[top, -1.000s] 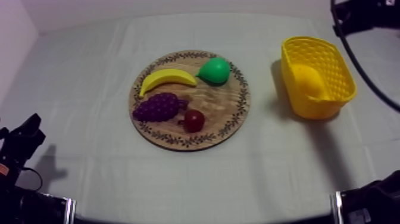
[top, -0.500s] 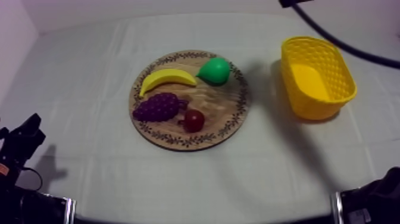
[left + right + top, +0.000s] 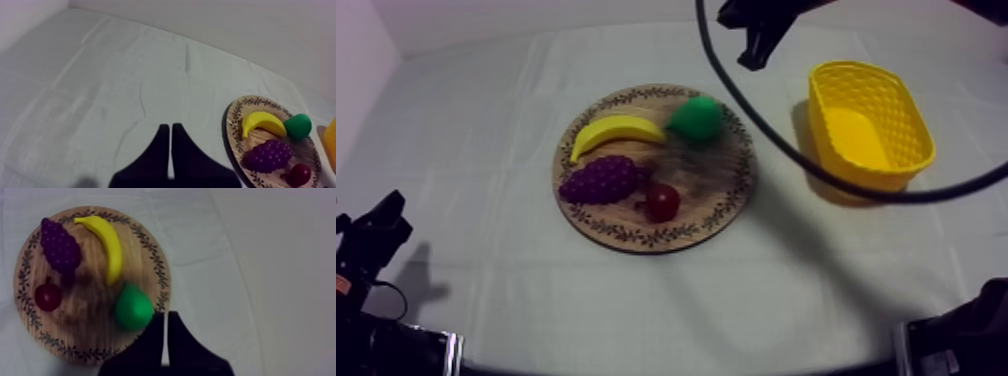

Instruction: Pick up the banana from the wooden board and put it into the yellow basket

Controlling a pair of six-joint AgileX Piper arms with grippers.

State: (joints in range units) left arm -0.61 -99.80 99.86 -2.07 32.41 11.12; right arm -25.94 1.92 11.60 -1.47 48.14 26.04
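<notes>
Nearest, low at the left side of the table (image 3: 536, 290), my left hand (image 3: 170, 128) rests with its two black fingers pressed together in a narrow point, holding nothing. A bit farther, in the middle of the table, lies the round wooden board (image 3: 636, 238). On its near side sit the small red fruit (image 3: 662, 203) and, to its left, the bunch of grapes (image 3: 601, 180). Behind them, on the far side of the board, the banana (image 3: 616, 132) lies flat on the wood. The green pear (image 3: 696, 118) is just beside its right tip. The yellow basket (image 3: 914, 125) stands on the table to the right of the board, apart from it. Farthest back, my right hand (image 3: 164, 316) hangs in the air by the far edge of the board, close to the pear. Its fingers are together and narrow too, holding nothing.
</notes>
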